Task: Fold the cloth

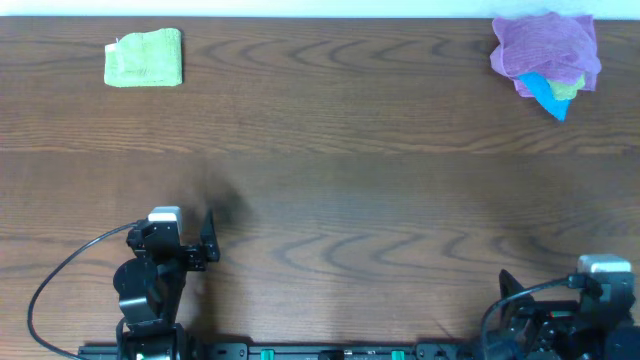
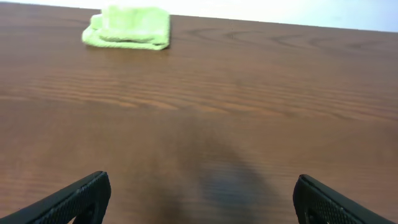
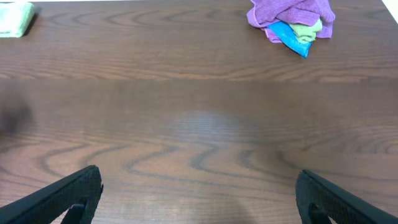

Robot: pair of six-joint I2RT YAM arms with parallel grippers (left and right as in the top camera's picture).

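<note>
The cloth point(image 1: 144, 58), lime green, lies as a small folded rectangle at the table's far left corner. The left wrist view shows the cloth point(image 2: 127, 28) far ahead and to the left. The right wrist view catches only an edge of the cloth point(image 3: 13, 18) at its top left. My left gripper point(image 2: 202, 190) hovers low over bare wood near the front edge, open with nothing between its fingers. My right gripper point(image 3: 199, 190) is open and holds nothing at the front right. Both are far from the cloth.
A heap of a purple cloth point(image 1: 548, 45) over a blue cloth point(image 1: 548, 95) and a bit of green fabric sits at the far right corner. The left arm point(image 1: 150, 280) and the right arm point(image 1: 590, 305) stand at the table's near edge.
</note>
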